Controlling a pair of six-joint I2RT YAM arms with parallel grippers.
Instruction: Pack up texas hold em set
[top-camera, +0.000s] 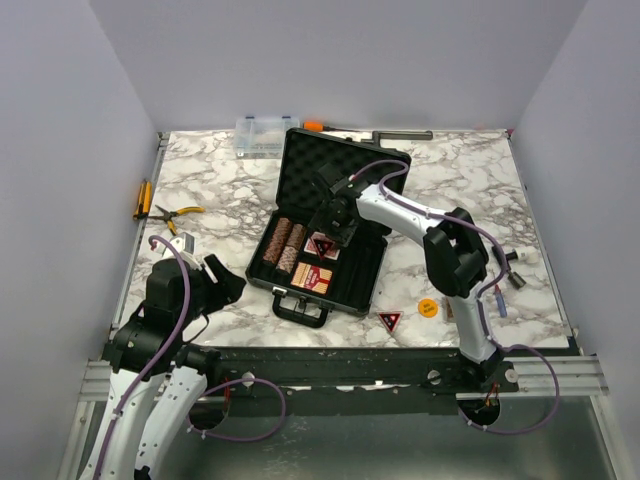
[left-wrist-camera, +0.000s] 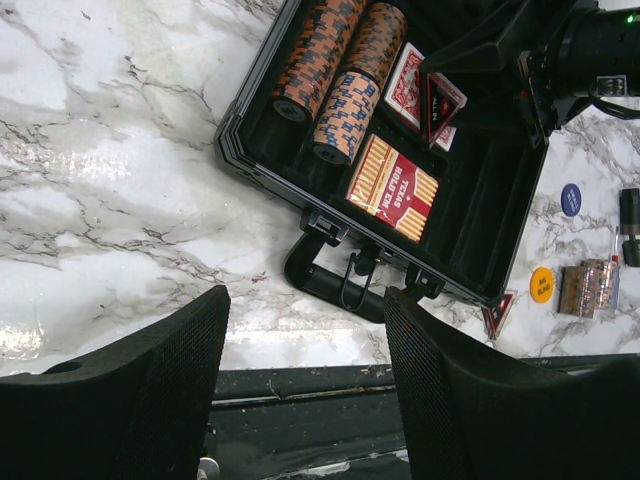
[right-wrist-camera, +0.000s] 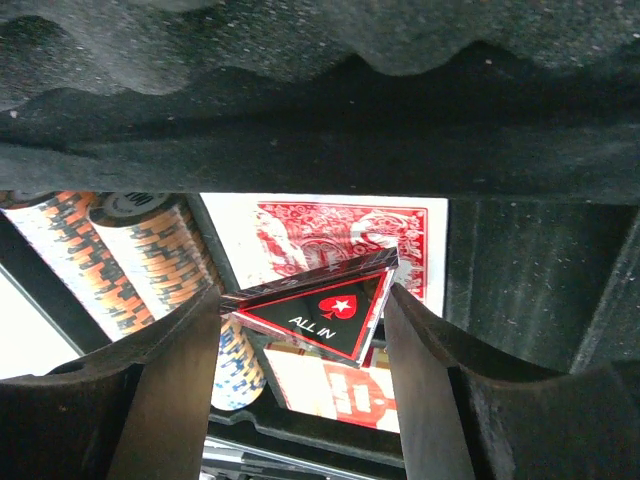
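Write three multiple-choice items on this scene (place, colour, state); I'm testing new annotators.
1. Where is the orange round token relative to the case?
A) inside it
B) on the floor
C) on the table to its right

2. The card decks in the case are:
A) red
B) blue
C) green

3. The right gripper is:
A) open, empty
B) shut on the triangular token
C) shut on a coin

Answers: 1 C, it lies on marble beside the case; 2 A, red backs and box show; 3 B, its fingers pinch the token.
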